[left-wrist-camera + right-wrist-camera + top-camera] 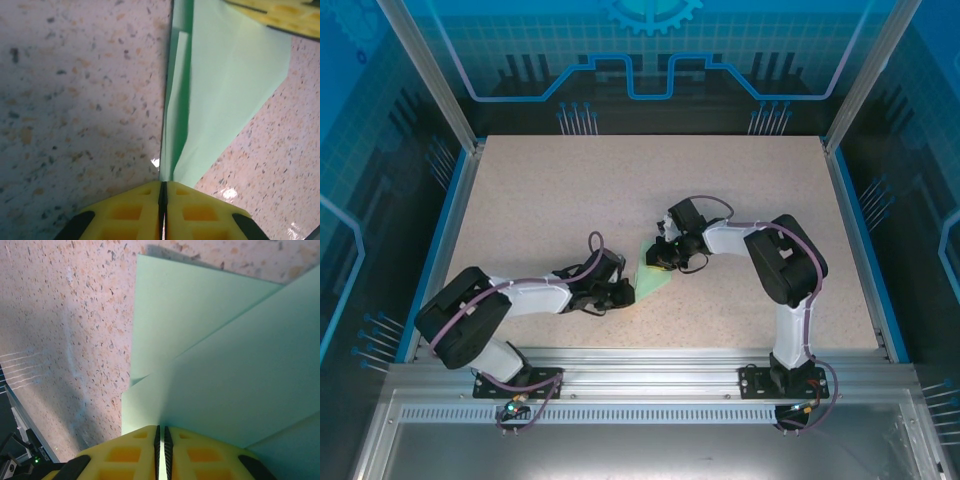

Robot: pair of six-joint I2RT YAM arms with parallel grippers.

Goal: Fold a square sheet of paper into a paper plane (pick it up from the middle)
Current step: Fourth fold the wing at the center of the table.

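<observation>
The pale mint-green paper plane [651, 276] is a pointed, folded wedge held between the two arms near the table's middle. My left gripper [624, 291] is shut on its narrow tip. In the left wrist view the yellow jaws [163, 184] meet on the centre crease, and the paper plane [230, 85] fans out away from them. My right gripper [661, 258] is nearly shut, on top of the wide end. Its jaws [160, 429] press down on top of the paper plane [225, 365], whose layered flaps spread ahead. One of the right gripper's yellow fingers [280, 12] shows at the paper's far corner.
The speckled beige table [570, 200] has a blue rim on its left and right sides. Transparent blue enclosure walls [650, 60] stand at the back and sides. The arm bases sit on a metal rail [650, 375] at the near edge.
</observation>
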